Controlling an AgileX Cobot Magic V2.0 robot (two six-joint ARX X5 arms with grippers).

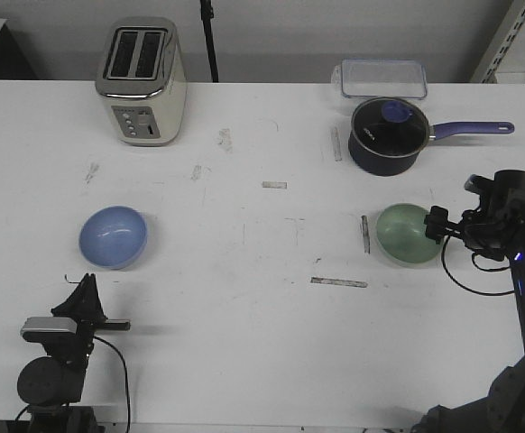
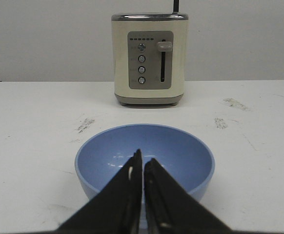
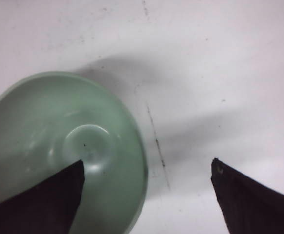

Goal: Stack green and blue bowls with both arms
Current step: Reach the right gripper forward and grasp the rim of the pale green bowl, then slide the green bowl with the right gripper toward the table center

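Pale mint green round bowl point(image 1: 408, 234) seen on white table point(image 1: 244, 298), right side, below dark blue lidded saucepan point(image 1: 386, 135). Right gripper point(image 3: 147, 170) held wide open, one finger over bowl's inside, other outside rim; nothing grasped. Periwinkle blue round bowl point(image 2: 145, 161) left of centre, before cream toaster point(image 2: 150, 58). Left gripper point(image 2: 142, 170) nearly closed, empty, short of bowl. Risk judged: smooth rim could slip or bowl tip if pinched off-centre. No writing legible.

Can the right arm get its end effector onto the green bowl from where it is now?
Probably yes. The right end effector is open and hangs over the green bowl, one finger above the inside, the other outside the rim. Nothing blocks the drop; the saucepan stands apart.
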